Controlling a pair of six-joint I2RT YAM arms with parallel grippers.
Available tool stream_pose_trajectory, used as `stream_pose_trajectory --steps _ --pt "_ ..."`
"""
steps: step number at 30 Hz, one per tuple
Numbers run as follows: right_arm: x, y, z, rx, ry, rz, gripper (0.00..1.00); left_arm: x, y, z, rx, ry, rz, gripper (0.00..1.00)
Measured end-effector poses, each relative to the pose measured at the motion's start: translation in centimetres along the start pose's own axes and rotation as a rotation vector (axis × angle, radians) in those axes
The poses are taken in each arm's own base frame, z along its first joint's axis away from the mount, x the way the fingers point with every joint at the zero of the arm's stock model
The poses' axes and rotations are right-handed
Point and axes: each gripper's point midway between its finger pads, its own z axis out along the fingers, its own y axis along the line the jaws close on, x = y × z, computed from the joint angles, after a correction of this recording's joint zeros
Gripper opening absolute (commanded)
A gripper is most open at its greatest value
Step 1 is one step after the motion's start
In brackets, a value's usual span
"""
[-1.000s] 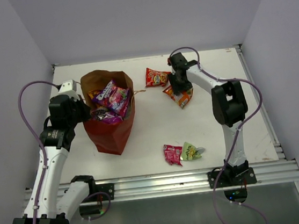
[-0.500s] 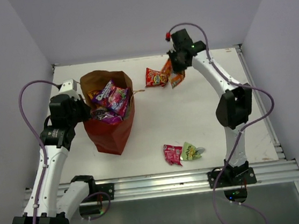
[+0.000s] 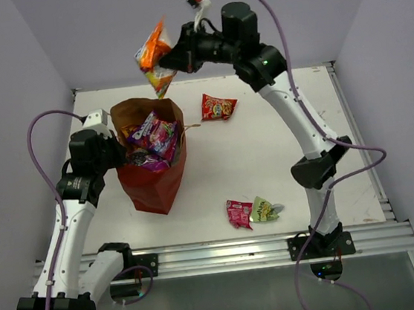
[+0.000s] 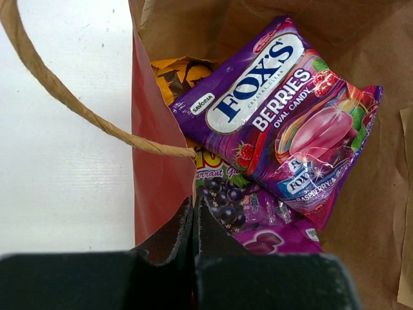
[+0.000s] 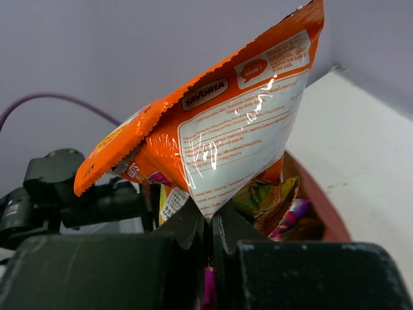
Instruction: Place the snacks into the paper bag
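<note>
- Top view: the orange packet (image 3: 153, 56) is held in the air by the right gripper (image 3: 173, 58), just beyond the far rim of the paper bag (image 3: 153, 185), at about 12 o'clock from the bag's mouth.
- The bag stands at 9 o'clock on the table (image 3: 282, 154), its left rim pinched by the left gripper (image 3: 121, 154). A red packet (image 3: 218, 106) lies at 12 o'clock; a pink packet (image 3: 239, 213) and a green packet (image 3: 265, 209) lie touching at 6 o'clock.
- Left wrist view: the jaws are seen closed on the bag's thin wall beside a twine handle (image 4: 58, 97). A purple bag (image 4: 284, 110) lies uppermost inside, over other packets.
- The paper wall is judged limp, so the mouth is likely kept open only by this pinch.
- Right wrist view: the jaws are seen narrow, clamped on the packet's lower edge, the packet rising above them.
- The packet is judged light, puffy, crinkly and glossy, hence slippery. Its flat crimped seams are the surest hold; a squeeze on the belly could crush the contents.
</note>
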Motion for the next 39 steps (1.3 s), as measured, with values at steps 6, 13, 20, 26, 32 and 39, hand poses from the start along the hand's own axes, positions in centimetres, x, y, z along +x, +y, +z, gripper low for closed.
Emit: stream_pose_trajectory --steps 6,13,20,26,32,39 --pt "11.5 2.0 6.0 -0.117 0.270 0.149 0.05 0.0 0.0 -0.2 0.000 -0.004 0.000 0.00" --pt "19.5 1.9 6.7 -0.101 0.468 0.208 0.99 -0.1 0.1 -0.7 -0.003 -0.013 0.000 0.00" --pt "14.3 2.1 5.3 -0.036 0.367 0.065 0.99 -0.2 0.0 -0.8 -0.002 -0.017 0.000 0.00" --pt "12.0 3.0 -4.2 0.133 0.328 -0.060 0.99 -0.1 0.0 -0.8 -0.001 -0.017 0.000 0.00" --pt "23.1 -1.0 -14.4 0.370 0.522 -0.017 0.99 -0.1 -0.1 -0.8 0.004 -0.016 0.000 0.00" --pt "39.3 -6.0 -21.1 0.562 0.899 0.140 0.99 -0.1 -0.2 -0.8 0.010 -0.014 0.000 0.00"
